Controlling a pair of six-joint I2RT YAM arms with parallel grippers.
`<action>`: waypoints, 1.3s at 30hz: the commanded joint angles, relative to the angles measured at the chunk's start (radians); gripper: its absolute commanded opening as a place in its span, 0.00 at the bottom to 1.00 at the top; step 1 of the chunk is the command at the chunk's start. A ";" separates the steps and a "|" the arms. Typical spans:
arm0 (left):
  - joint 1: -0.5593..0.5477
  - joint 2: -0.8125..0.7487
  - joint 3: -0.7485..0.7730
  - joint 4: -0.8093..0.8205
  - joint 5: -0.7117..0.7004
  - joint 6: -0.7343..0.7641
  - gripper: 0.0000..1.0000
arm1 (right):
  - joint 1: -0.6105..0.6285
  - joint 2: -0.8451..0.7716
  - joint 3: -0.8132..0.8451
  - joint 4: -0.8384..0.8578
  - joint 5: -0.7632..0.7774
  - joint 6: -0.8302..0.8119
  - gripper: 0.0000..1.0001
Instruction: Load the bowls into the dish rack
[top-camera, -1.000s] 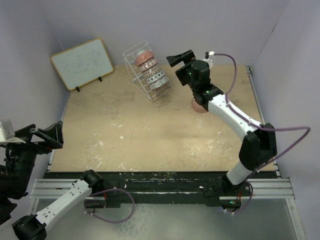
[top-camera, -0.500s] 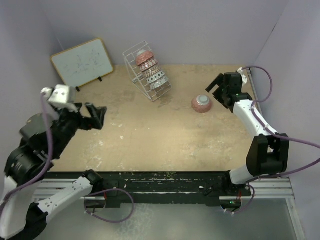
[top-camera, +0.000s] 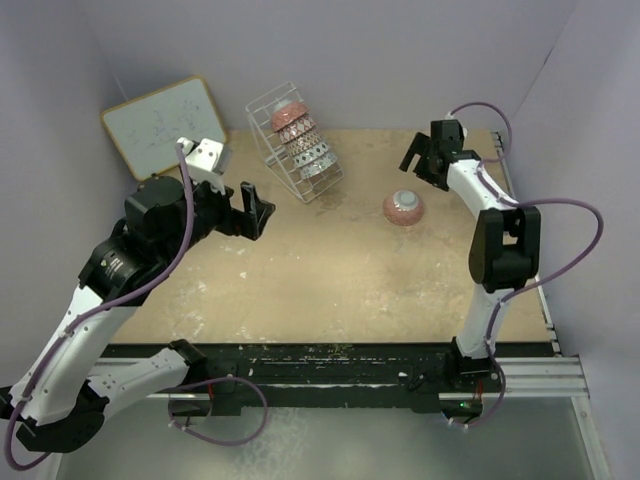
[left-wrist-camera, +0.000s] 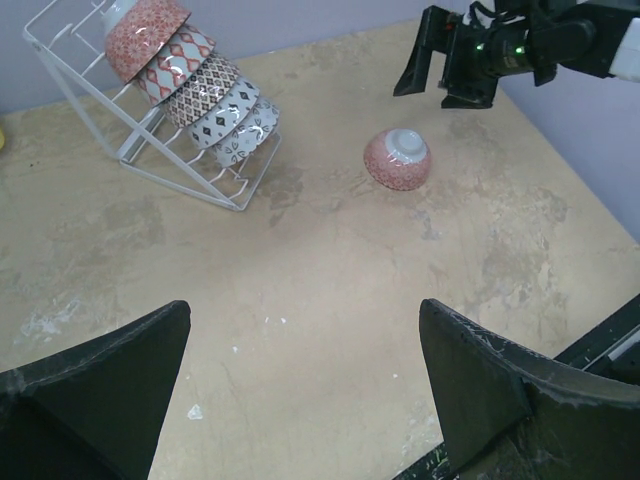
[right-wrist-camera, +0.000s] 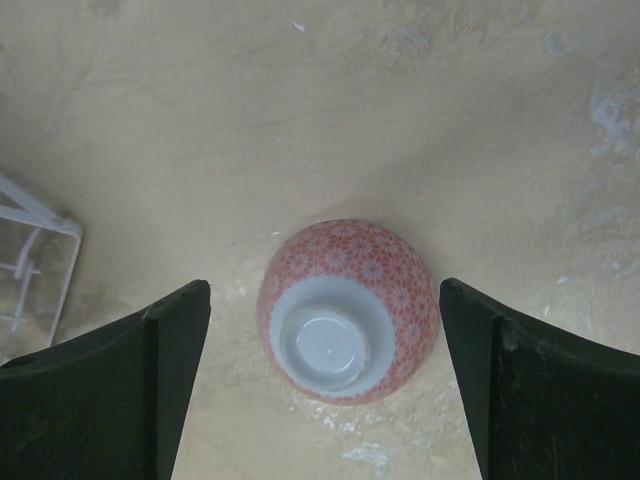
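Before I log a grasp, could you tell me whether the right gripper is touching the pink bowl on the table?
Apart. The right wrist view shows bare table between the pink bowl and each open finger of the right gripper.

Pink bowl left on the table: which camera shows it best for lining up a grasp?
Right wrist view: the pink bowl is large and centred, foot up, framed by the open jaws. The left wrist view shows it smaller, from an angle, right of the dish rack. The top external view shows it smallest, unobstructed.

red floral bowl (right-wrist-camera: 348, 310), white dish rack (left-wrist-camera: 180, 185)
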 joint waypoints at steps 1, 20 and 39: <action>-0.004 -0.050 -0.027 0.058 0.029 -0.033 0.99 | 0.001 0.064 0.070 -0.050 0.003 -0.069 0.97; -0.004 -0.161 -0.055 -0.059 -0.050 -0.059 0.99 | 0.014 0.095 -0.108 0.080 -0.178 -0.041 0.89; -0.003 -0.133 -0.206 0.015 -0.025 -0.074 0.99 | 0.359 0.010 -0.294 0.349 -0.243 0.318 0.90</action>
